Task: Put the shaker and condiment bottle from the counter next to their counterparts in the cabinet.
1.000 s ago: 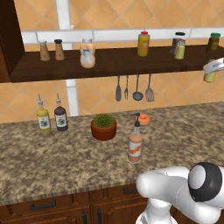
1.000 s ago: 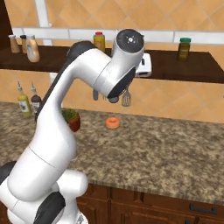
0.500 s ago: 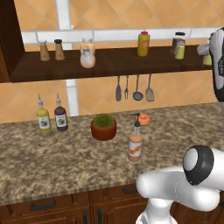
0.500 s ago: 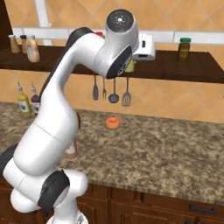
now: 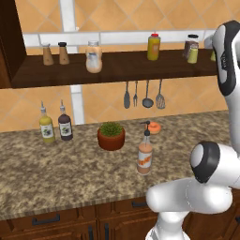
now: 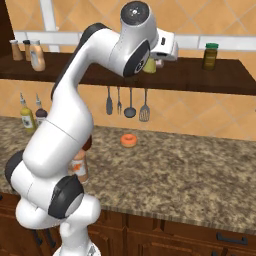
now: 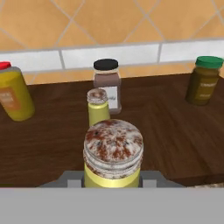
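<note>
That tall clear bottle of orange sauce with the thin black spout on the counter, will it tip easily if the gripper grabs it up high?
Probably. The tall clear sauce bottle stands upright on a narrow base, so a high push could topple it. Its smooth round body looks rigid but perhaps slippery. The thin black spout seems too slender to grip; mid-body seems safer.

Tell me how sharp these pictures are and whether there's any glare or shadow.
Hand view: the shaker up close looks fairly clear; the jars behind are no clearer. Left base view: even, flat light, no glare, with no dark shade under the cabinet. Right base view: soft highlights on the white arm, no hard shadows on the counter.
</note>
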